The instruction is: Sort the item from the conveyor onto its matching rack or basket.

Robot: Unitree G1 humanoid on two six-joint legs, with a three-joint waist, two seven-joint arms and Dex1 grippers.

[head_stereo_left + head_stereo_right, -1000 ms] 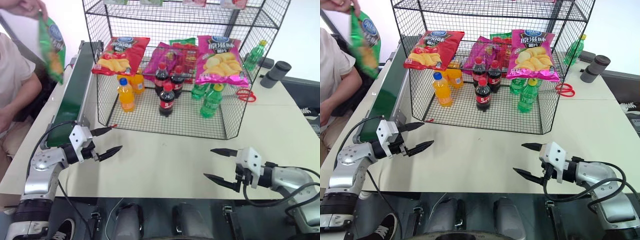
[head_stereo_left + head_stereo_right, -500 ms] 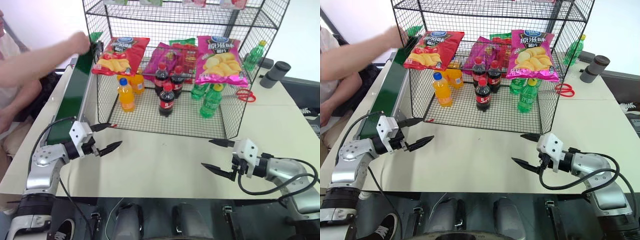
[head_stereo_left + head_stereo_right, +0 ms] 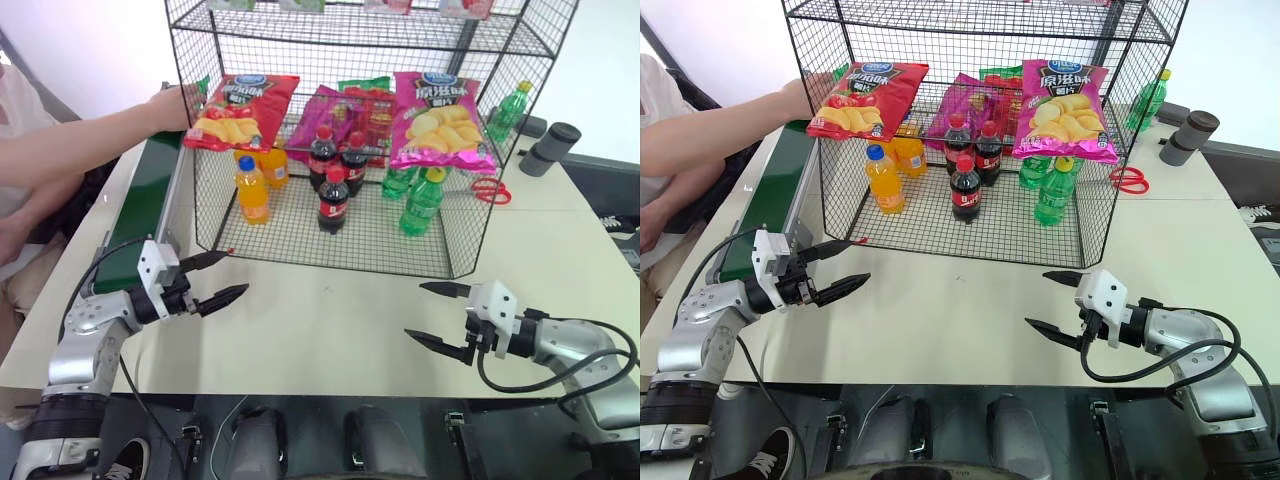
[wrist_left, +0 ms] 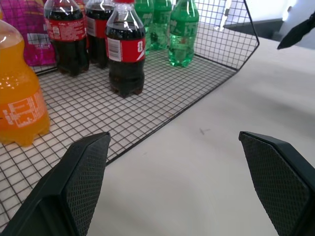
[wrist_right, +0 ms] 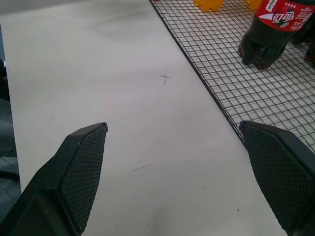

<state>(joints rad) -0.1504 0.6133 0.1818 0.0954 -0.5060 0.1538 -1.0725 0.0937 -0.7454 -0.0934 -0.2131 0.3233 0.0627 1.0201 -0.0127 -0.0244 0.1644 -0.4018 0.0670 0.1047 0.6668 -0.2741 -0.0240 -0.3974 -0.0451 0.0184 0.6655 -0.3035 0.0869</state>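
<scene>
From the left eye, a person's hand (image 3: 172, 103) rests at the far end of the conveyor (image 3: 140, 215), at about ten o'clock. A sliver of green there, by the rack (image 3: 360, 130), may be the item (image 3: 203, 88), but I cannot be sure. The left gripper (image 3: 214, 279) hangs wide open and holds nothing. It waits near the belt's close end.

From the right eye, the right gripper (image 3: 1058, 300) is wide open too, and empty, at about five o'clock over the white table (image 3: 970, 310).

The left wrist shows cola bottles (image 4: 125, 46) and an orange bottle (image 4: 19, 103) on the rack's wire floor.

The right wrist shows bare tabletop beside the wire floor.

I think the best plan is to wait until the bag rides closer, then grab it gently so it does not crush.
</scene>
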